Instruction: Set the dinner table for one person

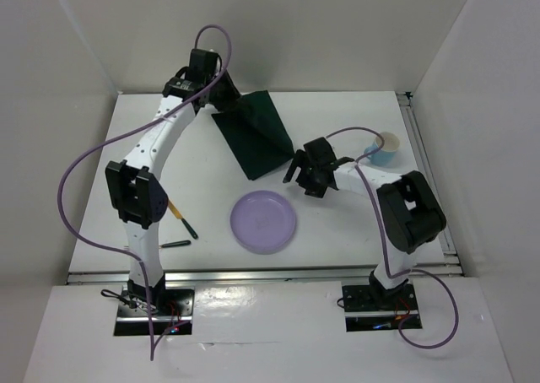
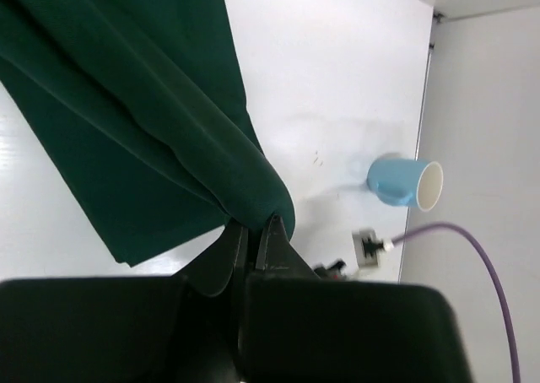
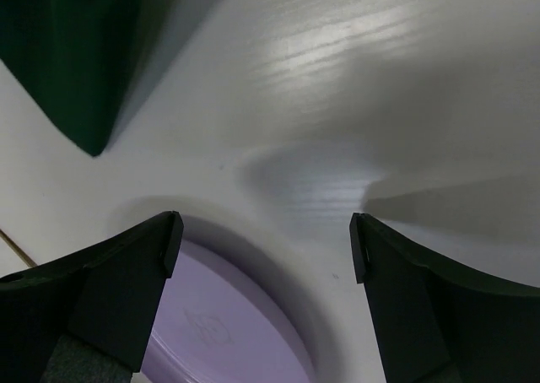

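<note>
- dark green cloth mat (image 1: pixel 257 138), far centre, its far-left end raised and hanging in folds
- lilac round plate (image 1: pixel 263 221), near centre, close to the mat's near corner
- light blue cup (image 1: pixel 384 149), far right
- yellow-shafted utensil (image 1: pixel 180 217) and black utensil (image 1: pixel 175 244), near left

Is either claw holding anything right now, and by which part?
The left claw is shut on the green cloth mat, pinching a bunched fold at its raised far edge. The right claw is open, holding nothing.

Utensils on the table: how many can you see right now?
2. The yellow-handled utensil lies beside the left arm, left of the purple plate; the dark utensil lies just nearer the bases. The arm may hide more.
</note>
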